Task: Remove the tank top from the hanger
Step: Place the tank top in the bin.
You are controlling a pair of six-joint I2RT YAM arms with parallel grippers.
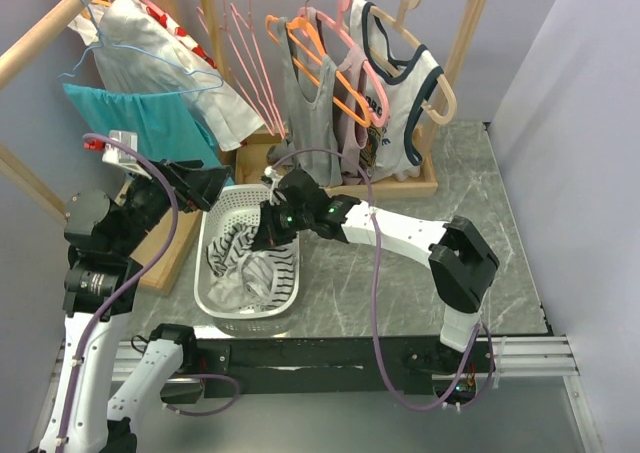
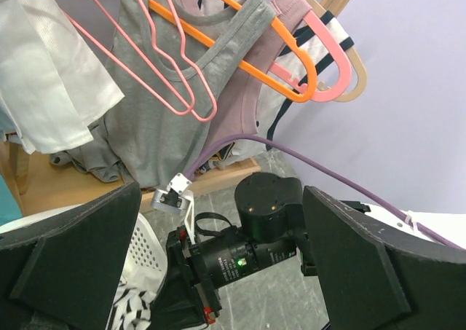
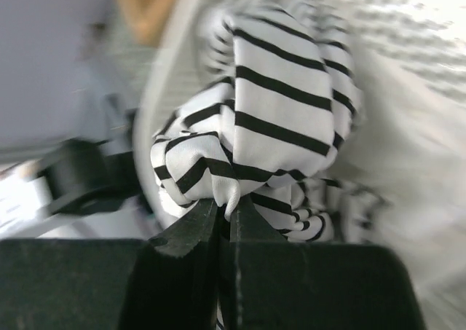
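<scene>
The right gripper [image 3: 224, 206] is pinched tight on the striped top [image 3: 280, 100], which is bunched in the basket [image 1: 250, 323] at the tabletop's [image 1: 420, 273] 9 o'clock. The left gripper [image 1: 207, 188] gapes wide at the basket's 11 o'clock, holding nothing.

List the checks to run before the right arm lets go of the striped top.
1. Right gripper shut on the striped tank top: ok.
2. Striped tank top over the white laundry basket: ok.
3. No hanger caught in the striped tank top: ok, none visible.
4. Left gripper open and empty: ok.
5. Left gripper apart from the basket's rim: ok.
</scene>
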